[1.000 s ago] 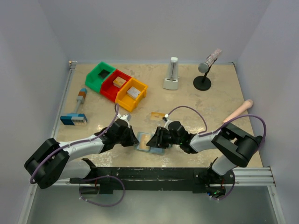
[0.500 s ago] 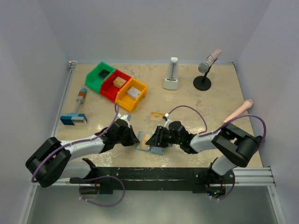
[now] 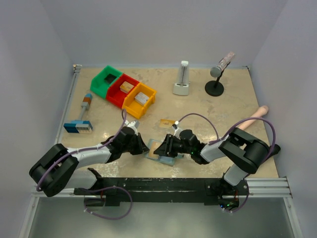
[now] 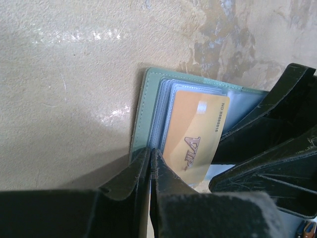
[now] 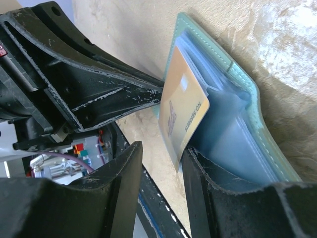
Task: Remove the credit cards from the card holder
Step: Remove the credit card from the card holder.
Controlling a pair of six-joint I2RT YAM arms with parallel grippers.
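The card holder (image 4: 148,106) lies open at the 6 o'clock edge of the surface (image 3: 208,106), between the two tools. The left tool (image 4: 150,166) is pressed together on the holder's near edge, seemingly a thin pinch that anchors it. The right tool (image 5: 158,198) stands half spread, its jaws straddling the low corner of the orange-gold VIP card (image 5: 184,106), which juts from a clear sleeve.

To do this well, I would close squarely on the card's free corner alone, not the plastic. I would then draw it straight along the sleeve's opening, away from the left tool.

The right wrist view shows the gap on either side of the card. The left wrist view shows how much of the card sits sleeved. Only the overhead shows a small orange flat piece (image 3: 167,122) at the holder's 12 o'clock.
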